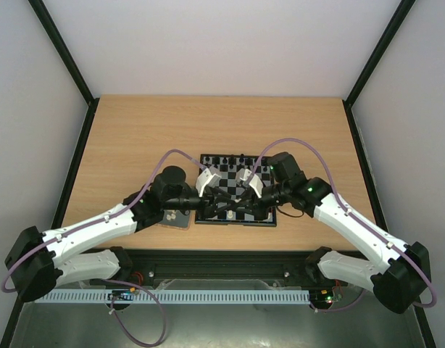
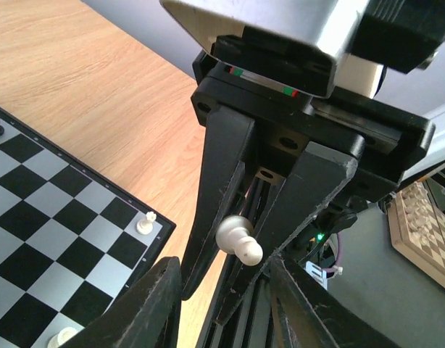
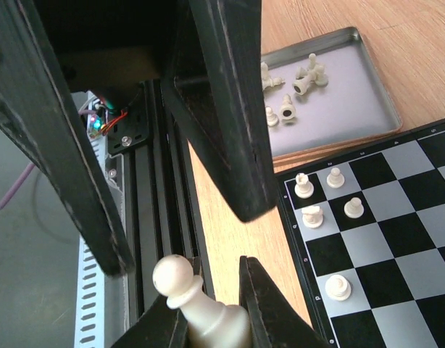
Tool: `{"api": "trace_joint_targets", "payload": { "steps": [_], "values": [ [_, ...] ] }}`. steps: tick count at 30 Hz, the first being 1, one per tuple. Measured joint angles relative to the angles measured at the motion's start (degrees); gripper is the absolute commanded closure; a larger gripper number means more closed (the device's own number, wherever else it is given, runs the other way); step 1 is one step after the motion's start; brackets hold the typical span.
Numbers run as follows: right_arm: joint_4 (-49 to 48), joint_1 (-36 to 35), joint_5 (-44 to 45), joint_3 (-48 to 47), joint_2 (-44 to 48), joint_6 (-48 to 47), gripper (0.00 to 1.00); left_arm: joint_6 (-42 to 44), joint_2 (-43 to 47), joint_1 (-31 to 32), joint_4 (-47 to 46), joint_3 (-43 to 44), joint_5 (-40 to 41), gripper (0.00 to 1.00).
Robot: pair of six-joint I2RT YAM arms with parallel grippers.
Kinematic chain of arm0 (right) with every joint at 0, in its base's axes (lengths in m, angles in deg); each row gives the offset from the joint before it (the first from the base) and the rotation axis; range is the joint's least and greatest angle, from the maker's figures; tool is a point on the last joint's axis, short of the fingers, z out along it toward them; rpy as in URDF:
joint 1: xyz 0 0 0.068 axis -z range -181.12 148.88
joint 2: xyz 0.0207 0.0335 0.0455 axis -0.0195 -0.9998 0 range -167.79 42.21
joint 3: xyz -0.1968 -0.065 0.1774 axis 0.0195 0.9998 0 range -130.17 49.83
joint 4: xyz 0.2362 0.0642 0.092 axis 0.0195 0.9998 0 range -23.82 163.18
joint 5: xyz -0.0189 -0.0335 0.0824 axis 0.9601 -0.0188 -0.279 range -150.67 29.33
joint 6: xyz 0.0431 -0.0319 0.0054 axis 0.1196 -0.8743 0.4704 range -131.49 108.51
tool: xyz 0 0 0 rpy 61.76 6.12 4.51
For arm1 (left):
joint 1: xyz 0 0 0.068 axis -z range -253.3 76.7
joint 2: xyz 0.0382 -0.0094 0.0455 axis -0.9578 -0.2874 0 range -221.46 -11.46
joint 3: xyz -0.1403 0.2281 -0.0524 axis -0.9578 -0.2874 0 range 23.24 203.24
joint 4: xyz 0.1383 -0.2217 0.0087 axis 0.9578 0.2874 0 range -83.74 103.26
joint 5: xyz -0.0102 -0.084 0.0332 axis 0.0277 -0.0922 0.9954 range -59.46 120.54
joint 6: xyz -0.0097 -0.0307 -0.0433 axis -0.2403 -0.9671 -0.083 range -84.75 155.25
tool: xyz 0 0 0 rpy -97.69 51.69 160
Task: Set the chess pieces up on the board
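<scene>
1. Pinching a white pawn point(image 3: 188, 296), the right hand point(image 3: 215, 281) hovers, with the left hand point(image 2: 224, 275) spread open facing it.
2. Few white pieces point(image 3: 312, 215) stand on the board point(image 3: 404, 246) beside it.
3. Several more wait in the tray point(image 3: 338, 123) beyond.

The left arm point(image 1: 99, 225) and right arm point(image 1: 353, 225) both reach forward and bend inward, wrists facing each other nose to nose. The right end effector point(image 3: 208, 283) is clamped on a pawn point(image 3: 197, 308). The left end effector point(image 2: 222, 272) has its fingers spread wide, just in front of the right's tips.
</scene>
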Motion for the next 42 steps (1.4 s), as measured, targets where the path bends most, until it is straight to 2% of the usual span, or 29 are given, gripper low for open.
{"api": "trace_joint_targets", "payload": {
  "steps": [11, 20, 22, 28, 33, 40, 42],
  "values": [
    [-0.46, 0.20, 0.15, 0.70, 0.13, 0.02, 0.89, 0.13, -3.69, 1.31, -0.57, 1.40, -0.55, 0.80],
    [-0.44, 0.33, 0.26, 0.83, 0.48, -0.24, 0.87, 0.17, -3.98, 1.31, -0.46, 1.66, -0.94, 0.77],
    [-0.42, 0.33, 0.26, 0.85, 0.68, -0.42, 0.87, -0.04, -3.98, 1.33, -0.61, 1.66, -1.11, 0.72],
    [-0.44, 0.33, 0.20, 1.09, 1.29, -0.92, 0.87, -1.40, -4.07, 1.36, -1.77, 1.66, -1.33, 0.68],
    [-0.44, 0.33, 0.20, 1.18, 1.29, -1.27, 0.86, -2.54, -4.09, 1.38, -3.80, 1.66, -1.51, 0.77],
    [-0.39, 0.33, 0.22, 1.38, 1.29, -1.31, 0.86, -3.08, -4.92, 1.42, -4.72, 1.66, -2.25, 0.75],
    [-0.37, 0.33, 0.22, 1.49, 1.29, -1.29, 0.87, -3.04, -5.01, 1.42, -4.68, 1.66, -2.25, 0.77]
  ]
}}
